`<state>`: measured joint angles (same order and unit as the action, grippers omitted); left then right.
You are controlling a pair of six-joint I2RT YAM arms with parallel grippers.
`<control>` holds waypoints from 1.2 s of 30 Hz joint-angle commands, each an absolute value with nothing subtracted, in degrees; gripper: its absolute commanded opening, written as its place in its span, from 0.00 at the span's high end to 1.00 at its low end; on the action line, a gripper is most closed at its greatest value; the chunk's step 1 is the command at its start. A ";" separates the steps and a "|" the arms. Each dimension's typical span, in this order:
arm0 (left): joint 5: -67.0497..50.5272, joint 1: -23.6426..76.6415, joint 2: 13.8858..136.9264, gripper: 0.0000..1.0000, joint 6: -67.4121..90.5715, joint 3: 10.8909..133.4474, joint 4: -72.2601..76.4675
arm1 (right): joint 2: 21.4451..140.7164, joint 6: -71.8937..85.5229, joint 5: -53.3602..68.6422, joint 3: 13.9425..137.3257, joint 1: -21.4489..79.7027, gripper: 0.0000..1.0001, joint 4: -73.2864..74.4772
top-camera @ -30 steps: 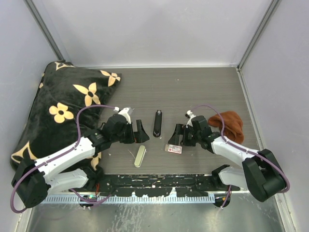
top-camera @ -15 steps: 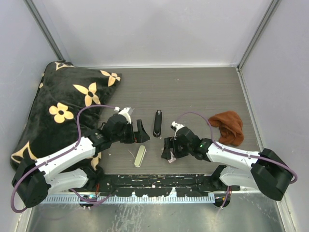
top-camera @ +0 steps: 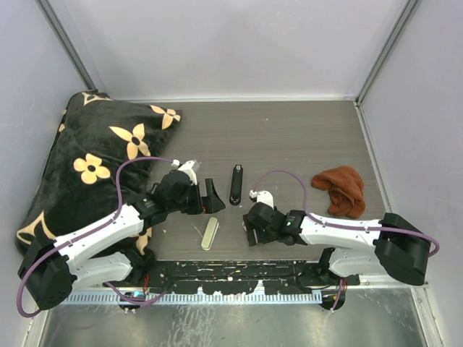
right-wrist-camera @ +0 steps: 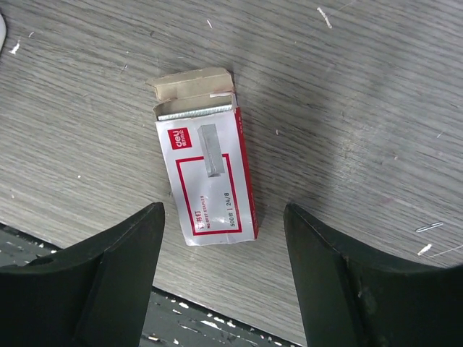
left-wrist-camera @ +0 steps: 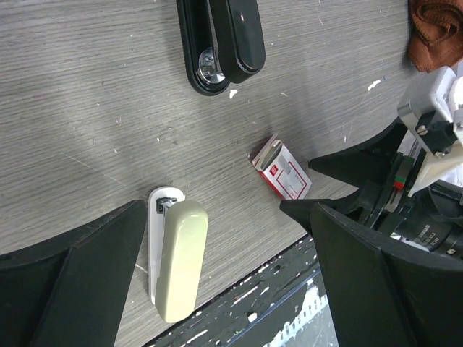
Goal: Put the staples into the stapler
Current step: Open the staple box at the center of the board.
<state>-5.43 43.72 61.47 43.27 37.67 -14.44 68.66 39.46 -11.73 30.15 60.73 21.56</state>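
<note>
The red-and-white staple box (right-wrist-camera: 210,181) lies flat on the wood table with its flap open, and the silvery staples (right-wrist-camera: 194,113) show at that end. My right gripper (right-wrist-camera: 223,242) hangs open low over it, a finger on each side and a gap at both. From above, this gripper (top-camera: 251,230) covers the box. A black stapler (top-camera: 235,184) lies shut beyond it. A cream-green stapler (top-camera: 210,233) lies to the left. My left gripper (top-camera: 206,201) hovers wide open between the two staplers with nothing in it; its view shows the box (left-wrist-camera: 283,172).
A black flowered cushion (top-camera: 94,159) fills the left side. A rust-brown cloth (top-camera: 341,189) lies at the right. The table's near edge and dark rail (top-camera: 231,275) run just in front of the box. A thin loose bit of wire (top-camera: 197,230) lies beside the cream-green stapler.
My right arm has swung left and toward the near edge, coming down over the staple box, and its jaws have narrowed somewhat. The left arm has stayed put.
</note>
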 commanded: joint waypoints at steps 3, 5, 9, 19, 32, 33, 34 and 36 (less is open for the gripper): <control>-6.39 43.39 61.42 0.01 43.59 38.19 -11.75 | 73.47 41.38 -18.36 33.85 64.33 0.29 24.07; -6.33 43.42 61.19 0.01 43.59 38.22 -11.71 | 75.08 41.56 -19.14 34.45 64.91 0.31 24.34; -6.42 43.39 61.19 0.01 43.59 38.30 -11.73 | 76.07 41.96 -19.62 34.81 65.30 0.41 24.55; -8.54 43.42 62.49 0.01 43.64 38.47 -10.59 | 72.66 41.54 -19.84 33.51 65.30 0.60 22.47; -11.19 48.12 71.08 0.09 43.34 42.25 -7.45 | 65.36 36.49 -16.74 31.12 65.30 0.61 17.64; -11.24 48.47 71.79 0.09 43.33 42.60 -7.01 | 64.90 36.30 -16.32 30.99 65.30 0.61 17.32; -11.36 48.78 72.26 0.10 43.41 42.96 -6.50 | 64.55 36.11 -16.00 30.75 65.30 0.61 16.85; -11.93 49.22 74.82 0.12 43.54 43.59 -5.53 | 63.83 35.61 -15.23 30.41 65.30 0.61 15.99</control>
<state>-9.96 48.16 72.31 43.94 40.16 -11.09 66.24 37.45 -16.47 30.72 65.04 20.32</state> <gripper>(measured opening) 0.899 0.494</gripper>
